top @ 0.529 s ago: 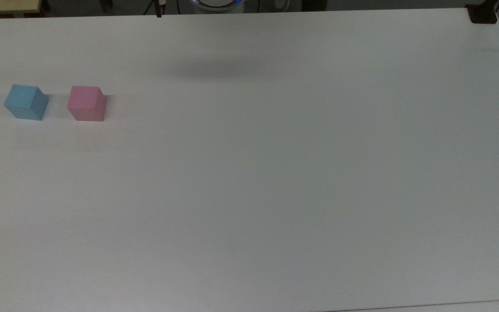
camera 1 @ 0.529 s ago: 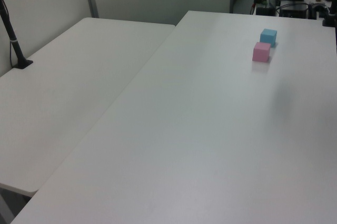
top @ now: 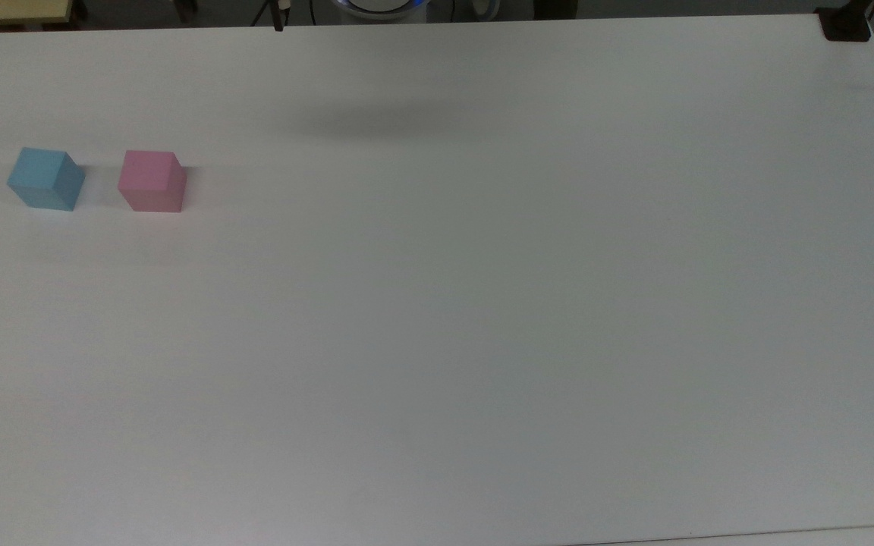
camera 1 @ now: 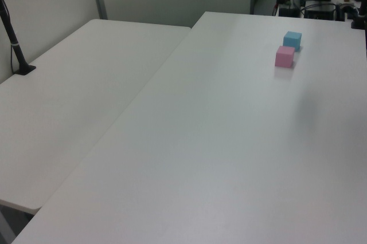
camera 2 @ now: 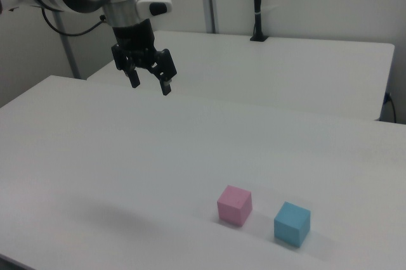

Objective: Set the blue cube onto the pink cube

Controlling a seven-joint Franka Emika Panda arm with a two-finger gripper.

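hovering gripper (camera 2: 150, 84) | jaws spread wide, holding nothing | well above the table (camera 2: 95, 149)

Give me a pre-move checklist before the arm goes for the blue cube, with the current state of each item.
1. Claw open and empty: ok.
2. Blue cube resting flat on the table, nothing on top: ok.
3. Pink cube top face free for stacking: ok.
4. Gap between the two cubes for a finger: ok, they sit apart in the top view.
5. Claw above the blue cube: not ok, it hangs high and well off to the right view's left.
6. Finger line matches the cube's faces: cannot tell.
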